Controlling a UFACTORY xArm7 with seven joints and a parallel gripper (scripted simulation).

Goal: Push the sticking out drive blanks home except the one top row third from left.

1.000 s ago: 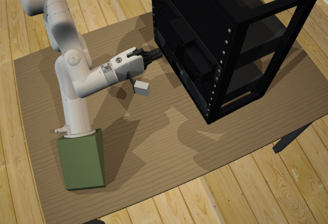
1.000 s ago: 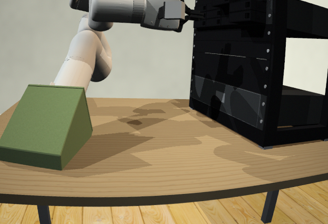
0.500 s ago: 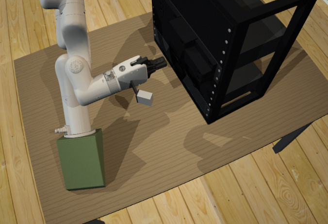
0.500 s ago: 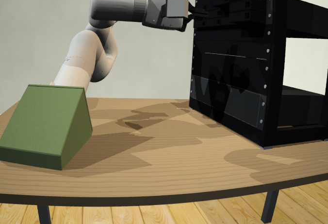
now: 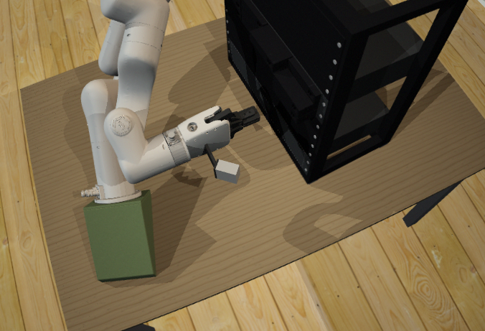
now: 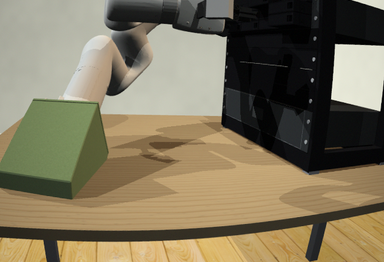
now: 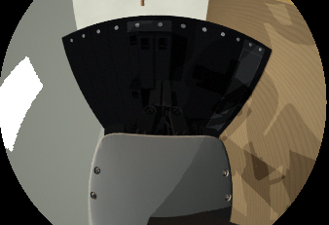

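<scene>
1. The bench (image 5: pixel 250 240) is a wood-grain top; the black rack (image 5: pixel 395 21) stands at its far right corner, its front turned toward the middle of the bench.
2. The arm (image 5: pixel 129 64) rises from a green pedestal (image 5: pixel 117 260) near the near left corner and reaches across toward the rack's front.
3. The storage chassis (image 6: pixel 279 7) sits about halfway up the rack. In the exterior view several drive blanks (image 6: pixel 291 5) look to stand proud of its face, but everything there is dark and I cannot tell which rows or columns they belong to.
4. The gripper (image 5: pixel 250 115) has its fingers pressed together on nothing. In the top view it sits short of the rack front, with a gap between; in the exterior view its tip lies level with the chassis.
5. Handling, as a judgement: the blanks look like stiff, light sliding trays that give way and then click. They want a straight push on the flat front face, square and centred, not a grasp. An off-centre or hard shove could nudge or tip the rack, so a steady press along the slide is safer, keeping off the top-row blank that must stay out.
</scene>
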